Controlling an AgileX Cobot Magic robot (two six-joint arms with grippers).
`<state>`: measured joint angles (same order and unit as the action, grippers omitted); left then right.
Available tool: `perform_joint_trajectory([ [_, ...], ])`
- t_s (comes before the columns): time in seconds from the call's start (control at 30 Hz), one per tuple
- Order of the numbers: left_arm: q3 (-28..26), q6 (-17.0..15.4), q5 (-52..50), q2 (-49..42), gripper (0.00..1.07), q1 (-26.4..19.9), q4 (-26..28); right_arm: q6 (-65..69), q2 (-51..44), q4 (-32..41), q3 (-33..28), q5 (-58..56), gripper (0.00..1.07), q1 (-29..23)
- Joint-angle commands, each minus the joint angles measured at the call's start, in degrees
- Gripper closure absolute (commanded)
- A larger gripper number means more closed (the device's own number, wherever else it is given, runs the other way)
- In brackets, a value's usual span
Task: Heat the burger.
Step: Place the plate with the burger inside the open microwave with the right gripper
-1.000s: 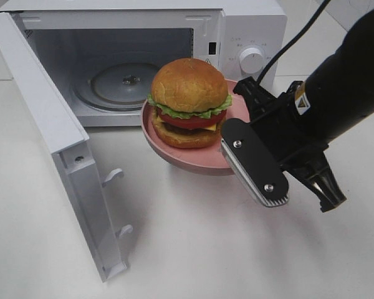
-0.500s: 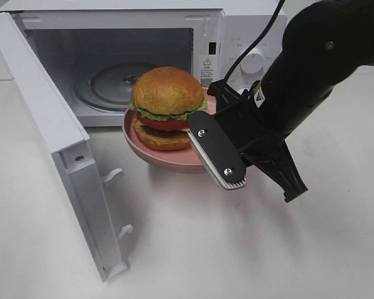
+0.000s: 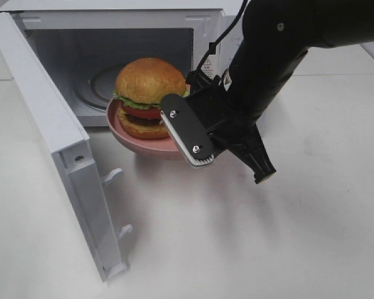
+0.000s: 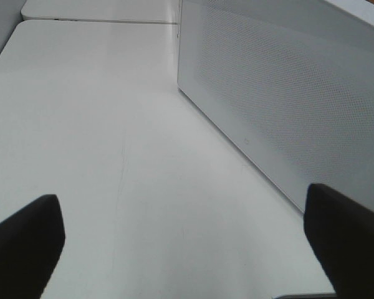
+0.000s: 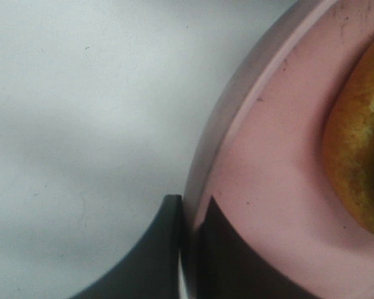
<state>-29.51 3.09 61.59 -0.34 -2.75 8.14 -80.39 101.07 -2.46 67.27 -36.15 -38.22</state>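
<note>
The high view shows the burger on a pink plate at the microwave mouth. The wrist views show right jaws pinching its rim, left jaws wide.

The high camera looks down from the front over the desk, the open microwave and the right arm, at middle range. The left wrist camera sits low, facing along the desk toward the microwave's dotted white panel. The right wrist camera is very close above the pink plate at its rim and a sliver of burger, both shared with the high view.
</note>
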Motion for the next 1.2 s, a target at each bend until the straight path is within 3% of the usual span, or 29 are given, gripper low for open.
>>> perform_joint_trajectory([
  [0.03,0.00,0.00,-0.46,-1.03,0.09,-0.11,0.06,2.23,0.92,-1.60,3.50,4.07,1.07,0.69],
  [1.2,0.00,0.00,-0.46,-1.03,0.09,-0.11,0.06,8.02,18.56,-4.81,28.88,-2.06,1.07,0.69],
])
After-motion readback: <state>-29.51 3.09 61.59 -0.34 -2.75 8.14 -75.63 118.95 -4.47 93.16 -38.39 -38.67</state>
